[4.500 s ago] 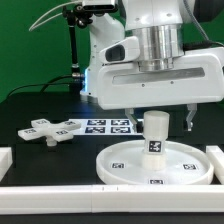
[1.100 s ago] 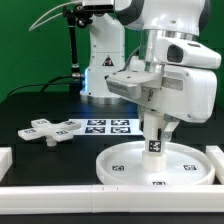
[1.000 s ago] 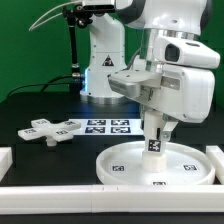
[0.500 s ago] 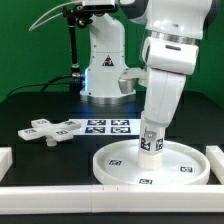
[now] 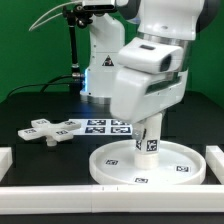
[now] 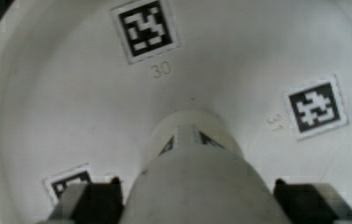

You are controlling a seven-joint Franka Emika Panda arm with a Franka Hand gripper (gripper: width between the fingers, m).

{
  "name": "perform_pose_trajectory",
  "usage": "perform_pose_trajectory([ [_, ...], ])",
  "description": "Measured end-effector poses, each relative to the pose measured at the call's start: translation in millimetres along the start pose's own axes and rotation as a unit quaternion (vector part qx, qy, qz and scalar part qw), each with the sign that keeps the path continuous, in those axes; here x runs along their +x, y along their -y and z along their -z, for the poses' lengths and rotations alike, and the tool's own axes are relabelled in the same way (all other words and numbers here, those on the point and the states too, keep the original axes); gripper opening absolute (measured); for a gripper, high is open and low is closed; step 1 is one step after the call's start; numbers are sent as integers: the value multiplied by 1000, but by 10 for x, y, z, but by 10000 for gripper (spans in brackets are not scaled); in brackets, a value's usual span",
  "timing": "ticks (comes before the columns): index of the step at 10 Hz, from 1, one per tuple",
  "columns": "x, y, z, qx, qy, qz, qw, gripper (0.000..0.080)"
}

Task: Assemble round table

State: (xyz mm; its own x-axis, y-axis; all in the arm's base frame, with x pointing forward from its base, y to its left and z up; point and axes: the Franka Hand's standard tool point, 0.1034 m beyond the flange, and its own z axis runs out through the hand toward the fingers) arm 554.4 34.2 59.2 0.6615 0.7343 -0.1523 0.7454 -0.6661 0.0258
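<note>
The round disc (image 5: 150,178) lies on the black table near the front, its tags facing up. The thick cylinder leg (image 5: 147,140) stands upright on the disc's middle. My gripper (image 5: 148,124) comes down from above and is shut on the leg, the wide hand hiding the leg's top. In the wrist view the leg (image 6: 199,165) runs between my two dark fingers (image 6: 93,200), with the disc (image 6: 84,90) and its tags below. The cross-shaped foot (image 5: 52,128) lies flat on the exterior view's left, apart from the disc.
The marker board (image 5: 105,125) lies behind the disc, partly hidden by my hand. White border rails run along the front (image 5: 60,195), at the exterior view's left (image 5: 5,157) and at its right (image 5: 215,155). The arm's base stands at the back.
My hand came down onto the leg and has since turned about the upright axis while holding it. The tags on the leg and disc have shifted round with it.
</note>
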Motion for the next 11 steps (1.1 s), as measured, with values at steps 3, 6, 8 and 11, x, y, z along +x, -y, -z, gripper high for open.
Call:
perform_pose_trajectory([
  [3,9,43,-3,34,3,-193,981,409],
  [6,34,75,3,38,9,-293,955,409],
  [8,41,82,6,38,11,-350,936,409],
  [11,52,82,-2,65,0,-488,870,409],
])
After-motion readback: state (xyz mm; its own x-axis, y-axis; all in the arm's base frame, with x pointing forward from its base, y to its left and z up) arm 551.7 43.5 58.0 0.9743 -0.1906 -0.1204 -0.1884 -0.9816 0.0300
